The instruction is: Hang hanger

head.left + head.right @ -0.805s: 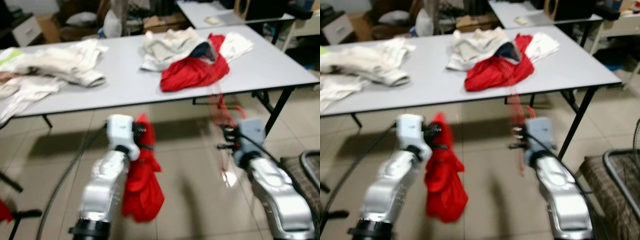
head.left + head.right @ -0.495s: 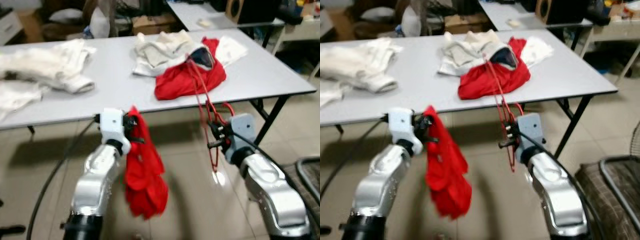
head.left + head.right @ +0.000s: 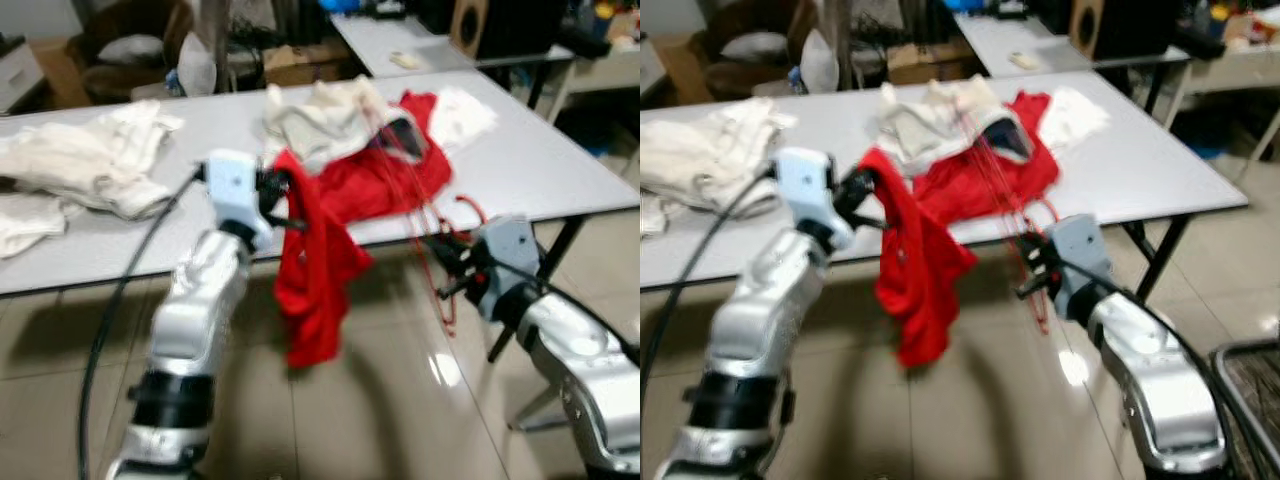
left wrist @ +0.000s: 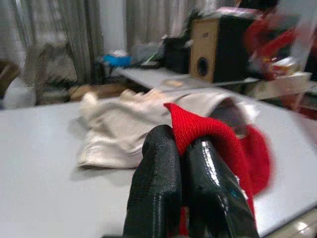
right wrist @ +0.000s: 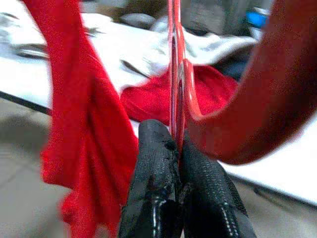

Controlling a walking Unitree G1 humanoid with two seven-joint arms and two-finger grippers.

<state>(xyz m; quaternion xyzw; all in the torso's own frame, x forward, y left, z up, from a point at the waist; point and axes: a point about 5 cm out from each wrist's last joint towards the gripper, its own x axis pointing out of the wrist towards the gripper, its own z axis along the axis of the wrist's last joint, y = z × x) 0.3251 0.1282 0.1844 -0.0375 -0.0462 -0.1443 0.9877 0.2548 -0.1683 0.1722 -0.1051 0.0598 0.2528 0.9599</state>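
My left gripper (image 3: 278, 192) is shut on a red garment (image 3: 315, 270), which hangs from it in front of the grey table (image 3: 560, 160), about level with the tabletop. The left wrist view shows both black fingers (image 4: 158, 163) pinching a fold of the red cloth (image 4: 198, 126). My right gripper (image 3: 447, 268) sits lower, just before the table's front edge, shut on a thin red hanger (image 5: 174, 74) that stands up from its fingers (image 5: 153, 158). The hanging garment is to the left of the hanger, apart from it.
On the table lie a red heap (image 3: 390, 175), a cream pile (image 3: 320, 115) and white clothes (image 3: 80, 165) at the left. A second table (image 3: 400, 35) with a speaker (image 3: 500, 25) stands behind. Black table legs (image 3: 565, 235) are at the right, with tiled floor below.
My left arm has lifted the red garment from just below the tabletop up to its level. The right gripper still holds the hanger, a little higher. The camera has shifted too.
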